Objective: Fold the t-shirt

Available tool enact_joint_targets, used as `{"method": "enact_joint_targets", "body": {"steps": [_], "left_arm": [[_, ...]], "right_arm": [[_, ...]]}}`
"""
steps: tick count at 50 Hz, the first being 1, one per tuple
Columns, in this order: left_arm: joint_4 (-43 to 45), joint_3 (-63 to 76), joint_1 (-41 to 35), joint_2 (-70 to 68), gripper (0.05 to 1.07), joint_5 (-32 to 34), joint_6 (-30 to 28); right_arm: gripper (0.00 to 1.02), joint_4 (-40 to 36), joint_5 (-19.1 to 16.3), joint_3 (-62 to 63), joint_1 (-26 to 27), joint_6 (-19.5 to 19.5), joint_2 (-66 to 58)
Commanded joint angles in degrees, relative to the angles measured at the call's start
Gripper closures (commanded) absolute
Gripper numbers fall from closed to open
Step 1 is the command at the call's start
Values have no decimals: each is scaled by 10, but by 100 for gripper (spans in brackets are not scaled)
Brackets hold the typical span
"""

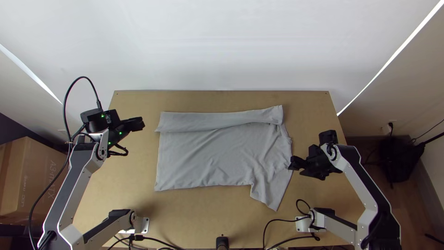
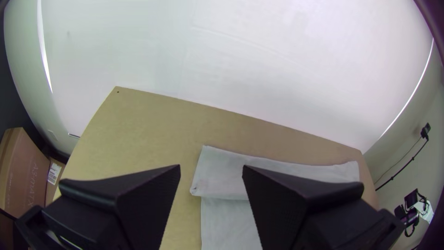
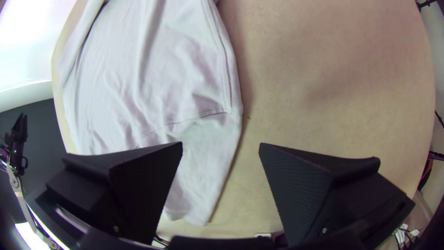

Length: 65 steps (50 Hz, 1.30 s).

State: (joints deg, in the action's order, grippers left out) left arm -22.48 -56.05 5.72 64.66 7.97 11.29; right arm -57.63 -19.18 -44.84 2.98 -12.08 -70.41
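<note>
A cardboard box [image 1: 34,183] is seen at lower left; mid-frame, a partly folded T-shirt [image 1: 208,150] is flanked by the left gripper [image 1: 140,123] and right gripper [image 1: 296,166], both parted wide.

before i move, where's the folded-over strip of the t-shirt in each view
Top view: folded-over strip along the upper edge of the t-shirt
Left wrist view: folded-over strip from the middle toward the right
Right wrist view: folded-over strip at the upper left
Shared landmark: white wall beyond the table
</note>
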Motion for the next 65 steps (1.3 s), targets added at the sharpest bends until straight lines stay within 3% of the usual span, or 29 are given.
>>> {"method": "enact_joint_targets", "body": {"steps": [1, 10, 40, 45, 47, 52, 65], "left_arm": [[-11, -15, -4, -12, 41, 5, -7], [-23, -21, -8, -16, 41, 5, -7], [-47, -23, -11, -23, 41, 5, -8], [-57, -21, -15, -23, 41, 5, -16], [-64, -20, -19, -25, 40, 5, -24], [-107, -18, -37, -26, 40, 7, -73], [-355, 23, -114, -43, 40, 10, -299]], "right_arm": [[47, 9, -17, 22, 14, 16, -25], [72, 53, -24, 45, 17, 21, -31], [68, 115, -25, 67, 5, 38, -82], [69, 125, -25, 73, -10, 36, -86], [76, 125, -25, 75, -13, 36, -90], [100, 129, -25, 78, -18, 42, -94], [100, 115, -25, 79, -25, 48, -87]]}}
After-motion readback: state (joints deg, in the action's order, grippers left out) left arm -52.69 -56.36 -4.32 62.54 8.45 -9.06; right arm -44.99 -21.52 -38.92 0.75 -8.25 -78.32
